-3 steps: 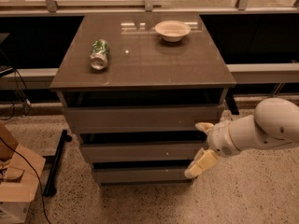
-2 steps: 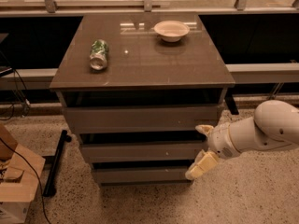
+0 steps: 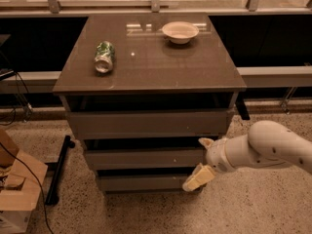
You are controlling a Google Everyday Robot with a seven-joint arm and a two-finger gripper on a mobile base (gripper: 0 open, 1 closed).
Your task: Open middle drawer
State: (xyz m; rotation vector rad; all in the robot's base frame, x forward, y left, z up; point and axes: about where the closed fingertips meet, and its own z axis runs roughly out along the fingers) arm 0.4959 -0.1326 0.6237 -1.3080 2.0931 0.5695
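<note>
The middle drawer (image 3: 146, 159) is the second of three in the front of the desk (image 3: 161, 62). It is a long, low, grey-brown front with no handle and a dark slot along its top. It looks shut, or very close to shut.

The claw (image 3: 193, 164) is at the right end of this drawer. It is wide open and has nothing in it. Its top finger pokes at the drawer's top right corner, by the dark slot. Its bottom finger hangs lower, in front of the bottom drawer (image 3: 146, 182). I cannot tell if either finger is touching yet.

A second ago the claw was a little more to the right and a bit higher. Now it has slid in toward the drawer's corner. The drawer front has not moved. So I think the robot is only getting into place, and the pulling has not begun. Next, the top finger likely needs to hook into the slot and pull toward the robot.

The fat white arm (image 3: 273, 147) comes in from the right. Above is the taller top drawer (image 3: 146, 123). On the desk top, a green soda can (image 3: 104, 57) lies on its side at the left, and a small pale bowl (image 3: 180, 31) sits at the back, well apart from the can.
</note>
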